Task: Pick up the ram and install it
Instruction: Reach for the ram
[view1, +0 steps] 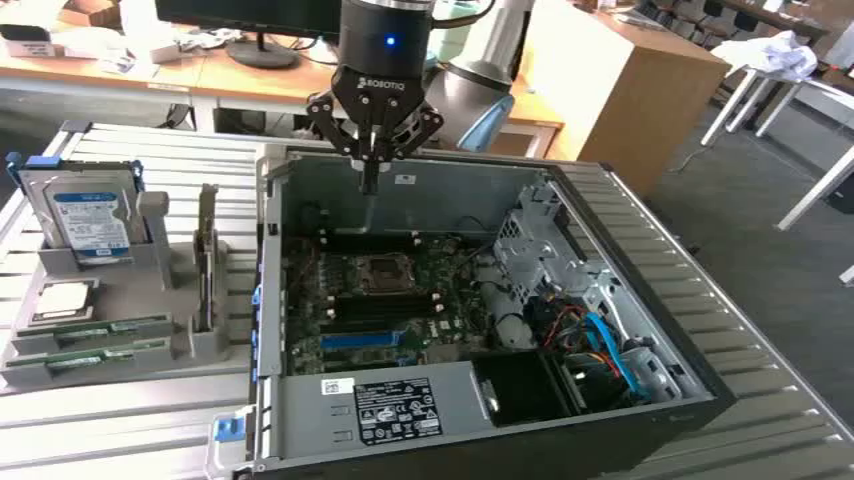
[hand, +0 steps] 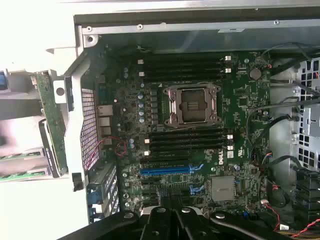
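Two long green ram sticks (view1: 118, 327) lie side by side in the grey holder (view1: 187, 345) on the exterior view's left, outside the computer case. In the wrist view their ends (hand: 20, 156) show at the picture's edge. My gripper (view1: 371, 183) hangs above the motherboard of the open case (view1: 274, 300), fingers pressed together with nothing between them. In the wrist view the black fingers (hand: 160, 216) meet over the motherboard (hand: 240, 100). Its long black memory slots (hand: 185, 140) lie on both sides of the bare processor socket (hand: 192, 104).
The holder also carries a blue-labelled hard drive (view1: 91, 220), a square silver processor (view1: 63, 300) and an upright expansion card (view1: 207, 255). Inside the case are a drive cage (view1: 534, 230), coloured cables (view1: 601, 340) and the power supply (view1: 387, 405). Desks stand behind.
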